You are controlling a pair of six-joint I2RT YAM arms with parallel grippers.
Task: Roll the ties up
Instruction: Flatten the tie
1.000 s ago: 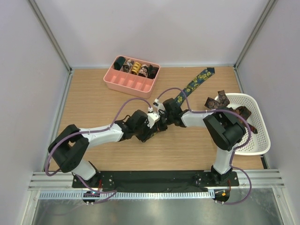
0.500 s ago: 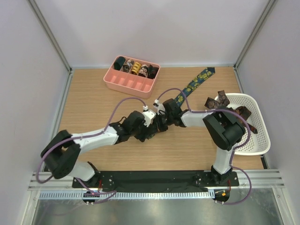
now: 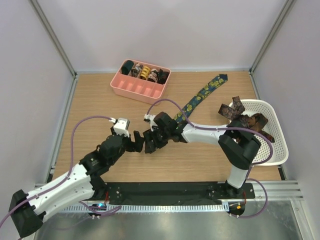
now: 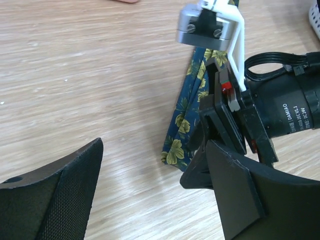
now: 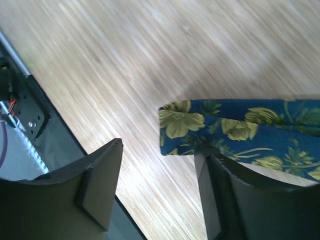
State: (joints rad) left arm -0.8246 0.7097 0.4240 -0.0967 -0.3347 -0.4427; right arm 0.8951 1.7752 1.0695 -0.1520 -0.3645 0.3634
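Coiled ties (image 3: 145, 73) in pink tray (image 3: 136, 89)

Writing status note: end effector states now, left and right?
Left end effector: open, empty.
Right end effector: open, over navy fabric necktie with yellow-green flower print, not gripping.

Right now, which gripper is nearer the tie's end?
Right. The right gripper straddles the end of the navy floral tie, one finger over it; the left gripper sits open, short of it.
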